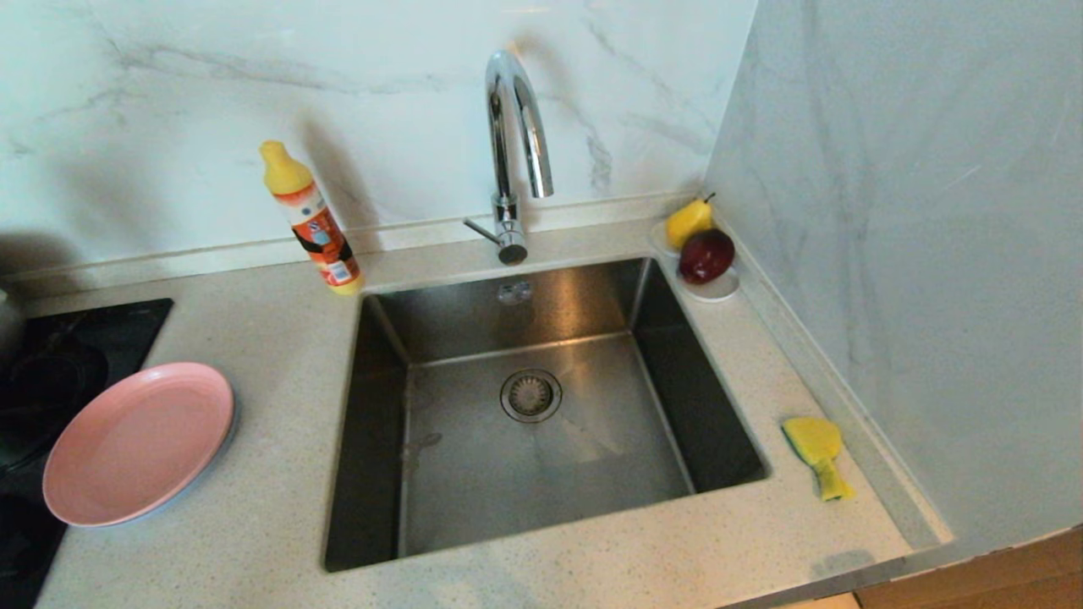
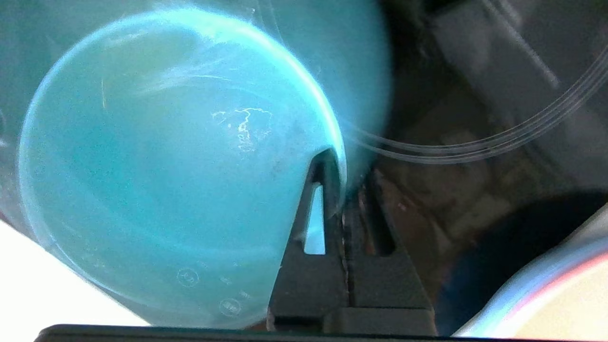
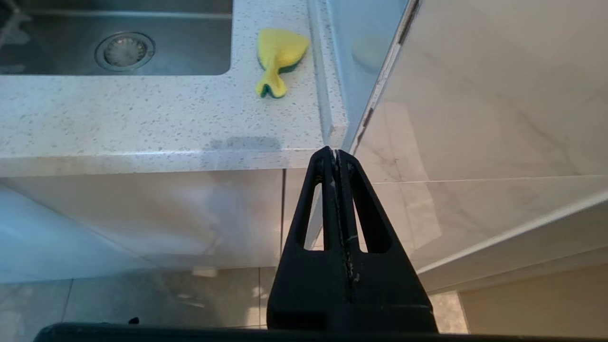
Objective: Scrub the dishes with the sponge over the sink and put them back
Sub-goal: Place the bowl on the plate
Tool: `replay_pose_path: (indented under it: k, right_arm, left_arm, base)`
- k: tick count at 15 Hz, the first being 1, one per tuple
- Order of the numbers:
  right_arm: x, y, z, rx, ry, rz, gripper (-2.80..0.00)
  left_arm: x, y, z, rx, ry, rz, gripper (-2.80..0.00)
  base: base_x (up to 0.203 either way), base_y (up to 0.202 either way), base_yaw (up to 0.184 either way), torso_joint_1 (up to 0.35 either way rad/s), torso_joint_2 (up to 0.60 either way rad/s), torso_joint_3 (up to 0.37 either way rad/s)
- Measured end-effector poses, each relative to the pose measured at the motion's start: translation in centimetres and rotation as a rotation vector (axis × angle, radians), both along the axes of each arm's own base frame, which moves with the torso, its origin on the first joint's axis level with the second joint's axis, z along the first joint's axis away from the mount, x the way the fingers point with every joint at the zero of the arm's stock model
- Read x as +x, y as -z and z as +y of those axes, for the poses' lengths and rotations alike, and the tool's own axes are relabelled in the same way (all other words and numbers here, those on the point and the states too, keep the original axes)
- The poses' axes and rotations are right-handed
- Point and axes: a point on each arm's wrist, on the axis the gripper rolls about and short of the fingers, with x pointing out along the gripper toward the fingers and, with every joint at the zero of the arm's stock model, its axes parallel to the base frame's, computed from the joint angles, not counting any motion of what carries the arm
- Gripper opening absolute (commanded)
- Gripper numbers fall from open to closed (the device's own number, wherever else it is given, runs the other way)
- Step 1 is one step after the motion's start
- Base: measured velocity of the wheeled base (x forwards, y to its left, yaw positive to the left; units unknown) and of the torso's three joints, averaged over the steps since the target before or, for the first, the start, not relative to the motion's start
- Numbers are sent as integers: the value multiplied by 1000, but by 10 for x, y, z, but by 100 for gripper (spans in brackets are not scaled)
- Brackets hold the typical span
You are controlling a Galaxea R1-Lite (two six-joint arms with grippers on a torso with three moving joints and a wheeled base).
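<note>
Marble-walled corner, speckled counter. Left gripper clamped on teal bowl rim, far left beyond head view. Right gripper shut, empty, parked below counter edge. Sponge right of sink. Step: bowl pickup; next, carry over sink.

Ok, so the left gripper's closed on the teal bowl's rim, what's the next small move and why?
Probably lift the teal bowl and carry it toward the sink: the left gripper is shut on its rim, and the sponge lies untouched on the counter.
</note>
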Motion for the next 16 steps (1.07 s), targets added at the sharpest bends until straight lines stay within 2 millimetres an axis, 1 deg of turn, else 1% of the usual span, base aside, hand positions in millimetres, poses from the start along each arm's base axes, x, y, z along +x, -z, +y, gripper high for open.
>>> replay_pose_path:
  k: [4,10,13,16]
  right_arm:
    - [0,0,0,0,0,0,-280]
    - [0,0,0,0,0,0,-280]
    - [0,0,0,0,0,0,-280]
    - [0,0,0,0,0,0,-280]
  left_arm:
    - [-2,-3,-4,-7,1,4,-280]
    - [-10,-21,-18,3,13,-17,-280]
    - [-16,-37,-32,-6,38,-12,-280]
    - [-24,-55,-53,-13,100,-9,-280]
  base:
    - [0,0,0,0,0,0]
    - [0,0,0,0,0,0]
    - [0,0,0,0,0,0]
    - [0,0,0,0,0,0]
